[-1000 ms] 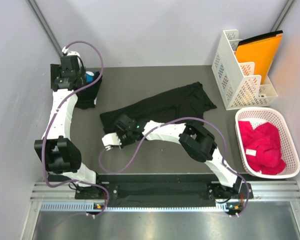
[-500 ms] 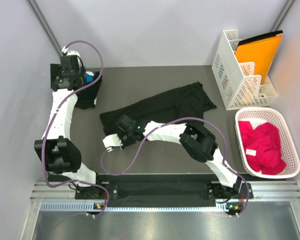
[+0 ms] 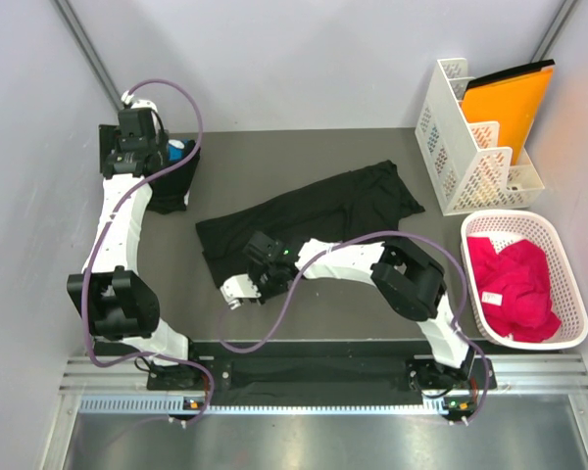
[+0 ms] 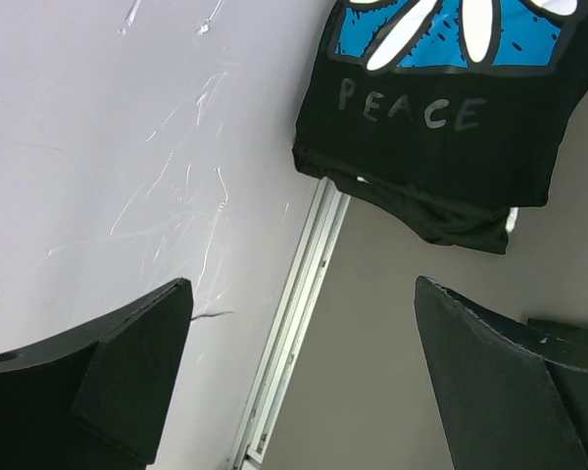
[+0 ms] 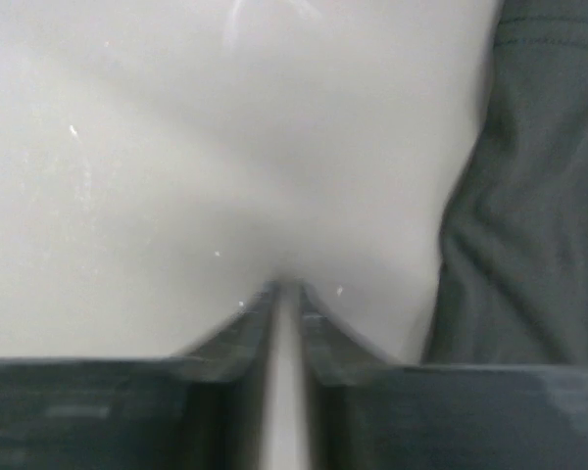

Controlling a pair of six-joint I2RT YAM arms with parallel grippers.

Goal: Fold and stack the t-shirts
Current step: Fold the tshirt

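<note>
The right end effector [image 3: 235, 293] has slid toward the near table [image 3: 304, 157] edge and slightly right. The spread black t-shirt [image 3: 314, 211] has its left corner still in place.

Behind the spread t-shirt [image 3: 318, 208] the desk [image 3: 274, 162] lies bare and open for passing. Right of it stand a rack [image 3: 453, 147] and a basket [image 3: 514, 215]; left, a folded t-shirt [image 3: 171, 186].

Robot lab cell: grey partitions [image 3: 323, 59], aluminium rail [image 3: 539, 378].

White arm links [image 3: 118, 220], bulky black joints [image 3: 113, 304], looping purple cables [image 3: 198, 122], black wedge-shaped claw fingers [image 4: 127, 362]
</note>
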